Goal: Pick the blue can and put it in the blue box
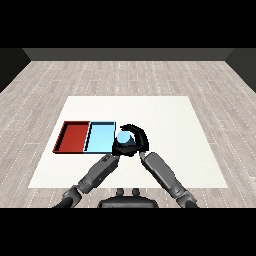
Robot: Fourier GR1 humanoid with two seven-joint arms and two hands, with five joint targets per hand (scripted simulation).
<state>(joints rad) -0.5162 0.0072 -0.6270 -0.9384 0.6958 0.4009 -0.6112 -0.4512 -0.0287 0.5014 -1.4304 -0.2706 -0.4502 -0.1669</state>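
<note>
The blue can (124, 136) is pale blue and is held just off the right edge of the light blue tray (100, 137), at the table's middle. My right hand (139, 139) is shut on the can, its black fingers arching over the top and down the right side. My left hand (118, 149) lies directly below and left of the can, close against the right hand and beside the tray's near right corner. Only the can's upper left part shows; the two hands hide the rest.
A red tray (71, 136) lies against the left side of the light blue tray. Both trays have nothing in them. The white table (175, 125) stretches out to the right and behind the hands. Both forearms converge from the lower corners.
</note>
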